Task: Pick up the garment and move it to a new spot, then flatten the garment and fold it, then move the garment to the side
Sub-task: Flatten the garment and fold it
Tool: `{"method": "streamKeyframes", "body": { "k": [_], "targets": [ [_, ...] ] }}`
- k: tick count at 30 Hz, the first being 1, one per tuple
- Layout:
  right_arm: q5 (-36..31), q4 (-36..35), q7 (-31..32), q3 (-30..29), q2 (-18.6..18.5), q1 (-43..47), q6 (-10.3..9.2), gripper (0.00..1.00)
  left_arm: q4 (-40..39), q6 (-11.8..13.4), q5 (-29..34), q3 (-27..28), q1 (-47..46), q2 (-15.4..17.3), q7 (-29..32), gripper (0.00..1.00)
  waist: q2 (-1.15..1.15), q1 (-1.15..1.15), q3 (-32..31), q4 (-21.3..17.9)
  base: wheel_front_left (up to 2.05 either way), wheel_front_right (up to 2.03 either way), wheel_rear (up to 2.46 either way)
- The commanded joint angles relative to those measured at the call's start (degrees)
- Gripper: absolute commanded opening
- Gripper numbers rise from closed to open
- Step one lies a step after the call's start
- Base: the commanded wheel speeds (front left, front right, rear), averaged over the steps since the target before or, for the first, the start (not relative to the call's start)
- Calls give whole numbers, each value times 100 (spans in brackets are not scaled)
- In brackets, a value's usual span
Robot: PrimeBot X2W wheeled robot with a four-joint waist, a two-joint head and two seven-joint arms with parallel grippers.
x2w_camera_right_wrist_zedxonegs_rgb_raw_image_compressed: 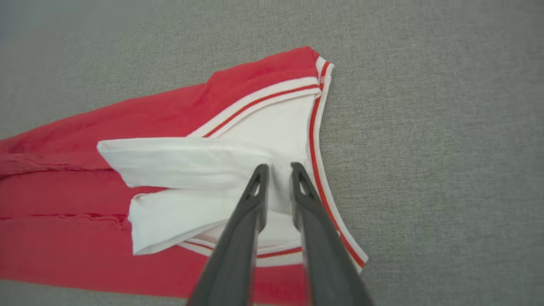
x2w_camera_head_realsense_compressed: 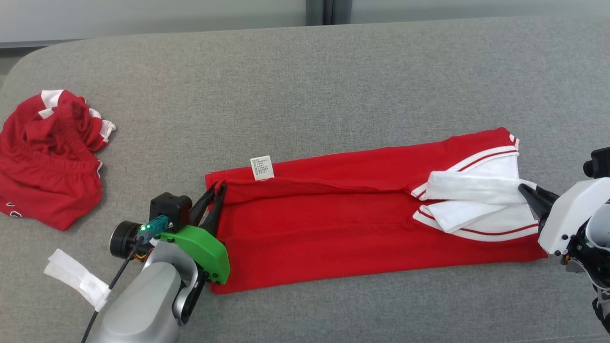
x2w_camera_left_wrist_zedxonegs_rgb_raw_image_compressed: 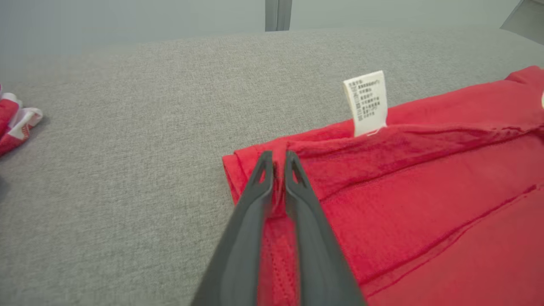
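A crumpled red-and-white heap of cloth [x2w_camera_head_realsense_compressed: 50, 157] is lying on the grey worktop [x2w_camera_head_realsense_compressed: 305, 76], well to the left of the left jaws. A folded white strip [x2w_camera_head_realsense_compressed: 78, 278] is resting nearer, left of them.

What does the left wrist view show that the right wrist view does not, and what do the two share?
Left wrist view, not the right: a white label on the red garment, the left gripper shut on that garment's corner, and a bit of another red-and-white cloth at the far left.
Right wrist view, not the left: two white sleeves folded inward, the striped trim, and the right gripper with its tips at a sleeve.
Both: the red garment lying on the grey surface.
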Motion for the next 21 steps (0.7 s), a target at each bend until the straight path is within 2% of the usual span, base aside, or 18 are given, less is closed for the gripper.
{"method": "streamKeyframes", "body": {
  "k": [1, 5, 12, 16, 21],
  "targets": [
    [-76, -123, 31, -75, 30, 63, -9, 100, 15, -13, -32, 79, 102, -4, -22, 100, 0, 0, -22, -4, 0, 0, 0],
    [-242, -395, 50, -196, 159, 221, -9, 100, -385, 55, -14, 554, 331, -45, -19, 100, 0, 0, -110, 26, 0, 0, 0],
    [-548, -609, -107, -472, 276, 348, -8, 100, -1865, -15, 325, 2184, 1278, -357, -13, 100, 0, 0, -389, 113, 0, 0, 0],
    [-723, -472, -179, -701, 453, 353, -8, 100, -2405, -141, 709, 2909, 1803, -625, -13, 100, 0, 0, -549, 181, 0, 0, 0],
    [-957, -59, -248, -931, 618, 224, -7, 100, -2562, -282, 1128, 3402, 2192, -790, -13, 100, 0, 0, -665, 269, 0, 0, 0]
  ]
}}
